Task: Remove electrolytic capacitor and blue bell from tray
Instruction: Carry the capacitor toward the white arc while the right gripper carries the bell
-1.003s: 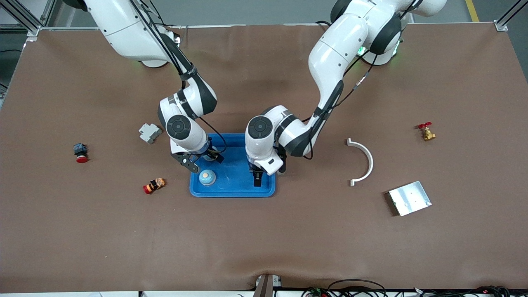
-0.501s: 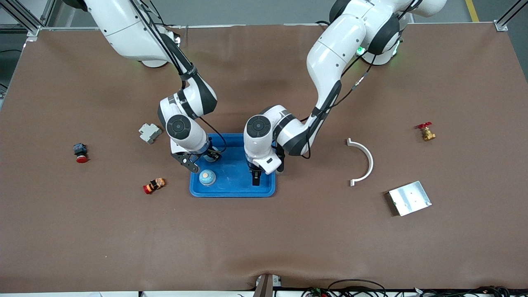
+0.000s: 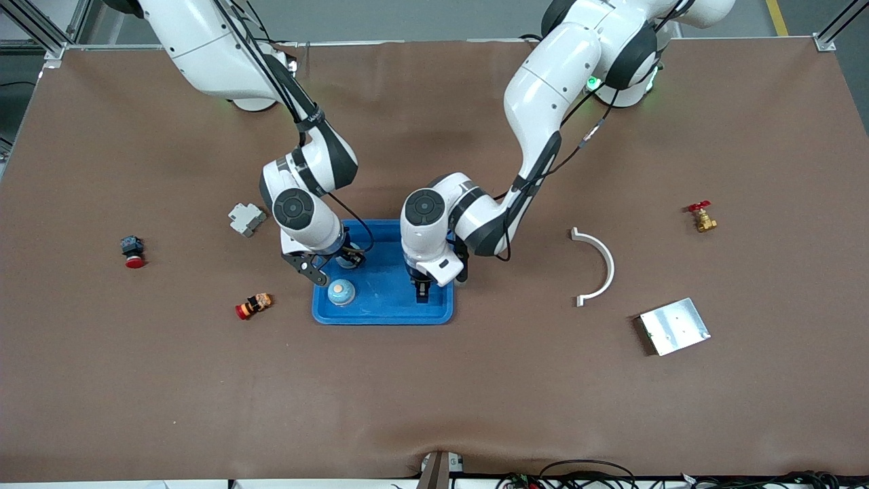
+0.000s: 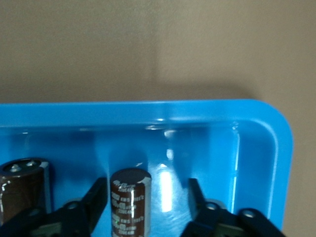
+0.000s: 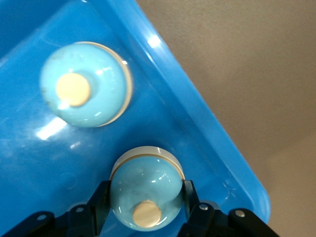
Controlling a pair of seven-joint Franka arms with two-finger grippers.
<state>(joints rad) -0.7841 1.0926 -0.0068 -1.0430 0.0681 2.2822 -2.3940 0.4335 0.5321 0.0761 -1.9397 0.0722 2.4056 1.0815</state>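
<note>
Over the last second both claws have set about their pick inside the tray (image 3: pixel 380 318). The right claw (image 5: pixel 145 197) has closed from wide to a firm hold on the blue bell (image 5: pixel 148 185), with a finger pressed on each flank of the dome. The left claw (image 4: pixel 145 200) has started to narrow around the upright electrolytic capacitor (image 4: pixel 127 197), but a gap shows on both sides, so it straddles the part without holding it. So one item looks ready to lift, while the other needs the squeeze finished first. A second bell (image 5: pixel 84 84) sits near the right claw, apart from the held one, and a second capacitor (image 4: pixel 22 190) stands just beside one left-claw finger (image 4: pixel 96 197). A sideways drag could knock either, so a straight lift seems safer. The raised rim runs close by each claw, and the left claw works near a rounded corner, so each part has to clear that lip before travelling outward. Outside the tray the brown desk (image 3: pixel 434 394) is mostly bare. A small red-and-orange part (image 3: pixel 253 305) lies off the tray toward the right arm's end, and the white curved piece (image 3: pixel 576 236) is well apart from the left claw.
</note>
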